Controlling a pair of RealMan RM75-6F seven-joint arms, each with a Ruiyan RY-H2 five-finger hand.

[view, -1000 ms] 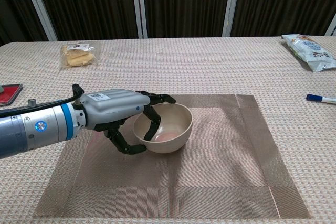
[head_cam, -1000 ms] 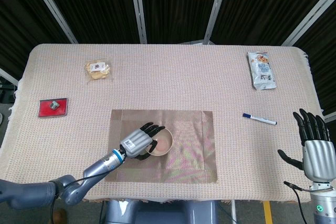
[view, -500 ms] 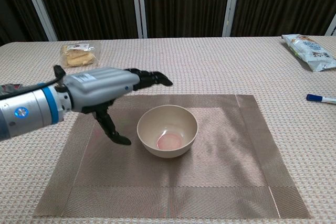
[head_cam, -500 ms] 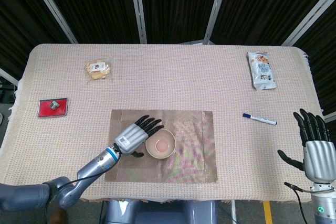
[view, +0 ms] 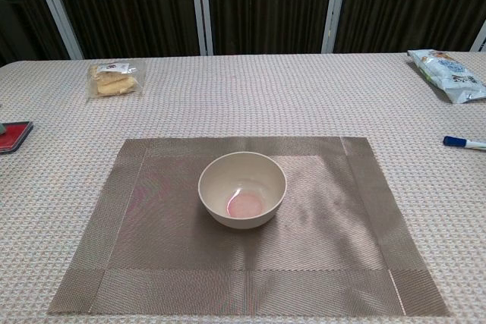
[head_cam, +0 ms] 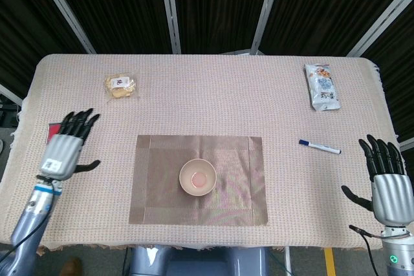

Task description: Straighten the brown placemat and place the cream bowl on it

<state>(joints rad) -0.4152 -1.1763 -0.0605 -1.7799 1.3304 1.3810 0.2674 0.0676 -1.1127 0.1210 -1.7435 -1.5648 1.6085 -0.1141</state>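
The brown placemat (head_cam: 246, 159) (view: 326, 233) lies square to the table's front edge. The cream bowl (head_cam: 198, 177) (view: 242, 189) stands upright near the mat's middle, with a pink patch inside. My left hand (head_cam: 65, 148) hovers at the table's left side, far from the bowl, fingers spread and holding nothing. My right hand (head_cam: 387, 185) is off the table's front right corner, fingers spread and empty. Neither hand shows in the chest view.
A red flat object (head_cam: 50, 132) (view: 11, 136) lies partly under my left hand. A snack packet (head_cam: 121, 86) (view: 114, 79) sits back left, a bag (head_cam: 321, 86) (view: 448, 73) back right, a blue-capped marker (head_cam: 319, 147) (view: 465, 143) right of the mat.
My left hand let go of the bowl, pulled back to the left edge of the table and left the chest view. The bowl stays upright on the mat.
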